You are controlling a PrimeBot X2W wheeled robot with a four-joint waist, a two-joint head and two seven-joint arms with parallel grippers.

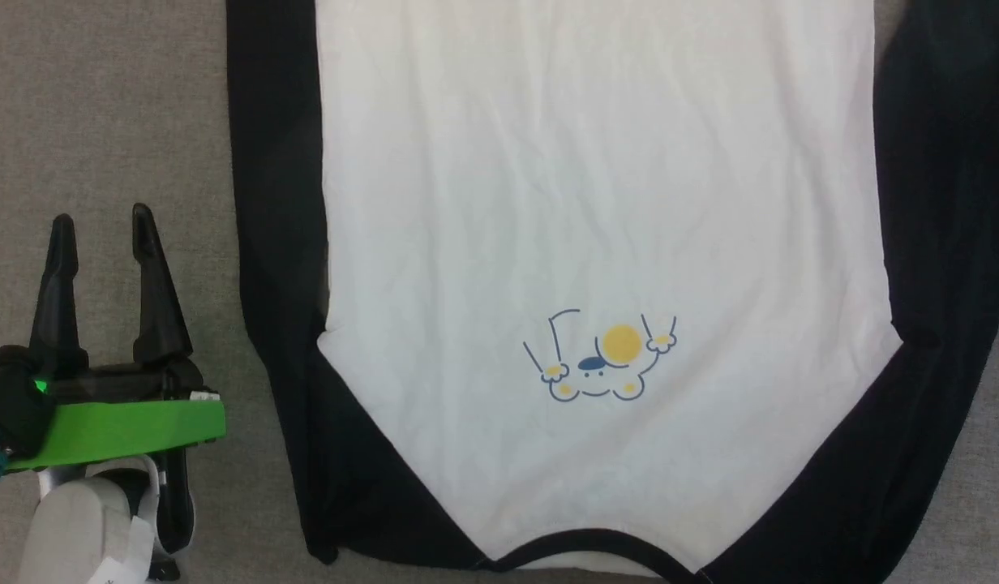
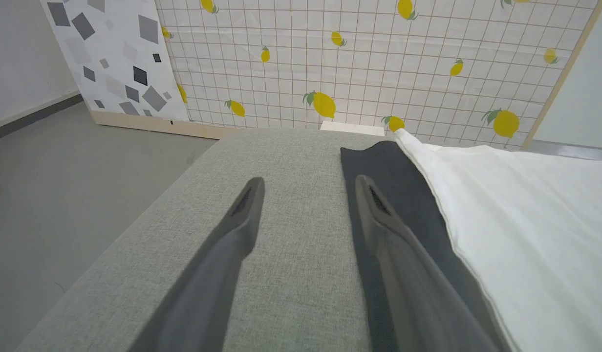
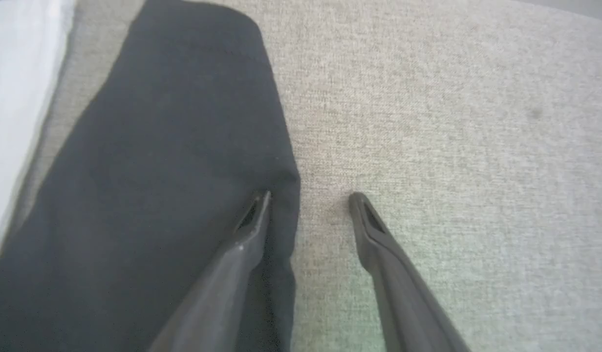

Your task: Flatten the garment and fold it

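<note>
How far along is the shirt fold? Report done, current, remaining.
Done: the garment lies flat, print up, on the grey cushion. In hand: the right gripper, open, straddles the right sleeve at its outer edge, not yet clamped; the left gripper is open beside the left sleeve, holding nothing. Left: every fold.

Left tool (image 1: 101, 215) has dark fingers (image 1: 155, 292), green band (image 1: 126, 430).

This looks like a staged test room rather than a home. Two printed boards stand as backdrops by a plain pale wall (image 2: 17, 54): a lemon board (image 2: 379, 63) with a grid and a board of grey squares (image 2: 115, 58). The floor (image 2: 61, 195) is bare grey, and a T-shirt (image 1: 597, 203) lies spread on a cloth-covered table (image 2: 291, 161).
</note>
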